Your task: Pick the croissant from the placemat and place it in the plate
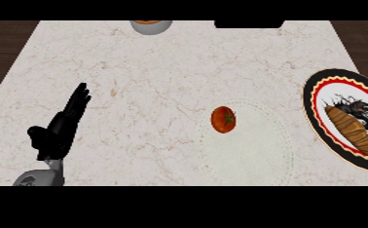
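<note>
The brown croissant (350,128) lies on the plate (313,106), a round plate with a black, red and white rim at the counter's right edge, partly cut off by the view. The pale round placemat (255,149) sits just left of the plate, with a red tomato (223,120) on its upper left part. My left hand (61,124) rests at the lower left, fingers straight and pointing away, far from the placemat and holding nothing. My right hand does not show.
A grey bowl (151,27) with something orange inside stands at the counter's far edge, left of centre. A black object (248,24) sits at the far edge to its right. Dark wood floor shows past both side edges of the marble counter (144,76).
</note>
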